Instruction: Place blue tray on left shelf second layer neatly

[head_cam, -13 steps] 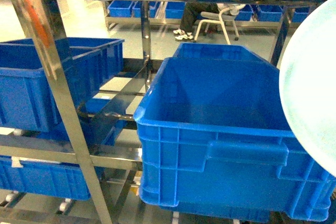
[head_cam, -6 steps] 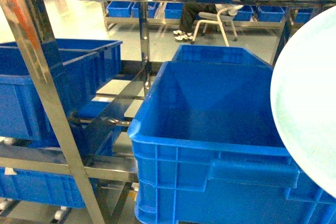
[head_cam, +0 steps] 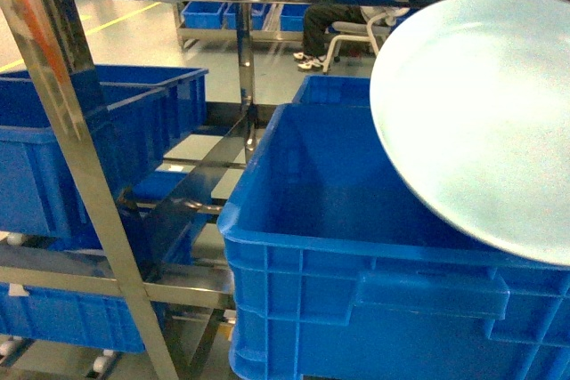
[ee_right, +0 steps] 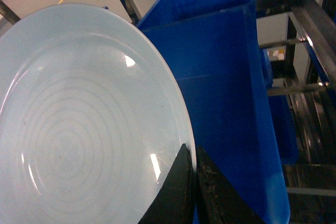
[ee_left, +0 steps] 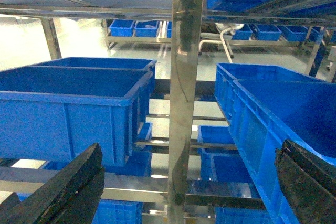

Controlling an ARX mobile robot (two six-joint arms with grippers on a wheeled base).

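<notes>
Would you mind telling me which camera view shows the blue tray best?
The right wrist view: the blue tray shows its ringed face and rim, pinched at the edge by the right gripper. The head view shows it glary and cut off at the frame edge. The left wrist view misses it.

Hanging tilted at the upper right of the head frame: the tray (head_cam: 481,122), over the near crate (head_cam: 356,246) filling the lower centre. Sitting directly behind that crate: a second crate (head_cam: 331,89). Standing at the left edge: a shelf upright (head_cam: 80,166), with two more crates (head_cam: 80,131) resting behind it at mid left. Pinching the tray's rim at bottom centre of the right wrist frame: the right tool (ee_right: 193,192).
</notes>
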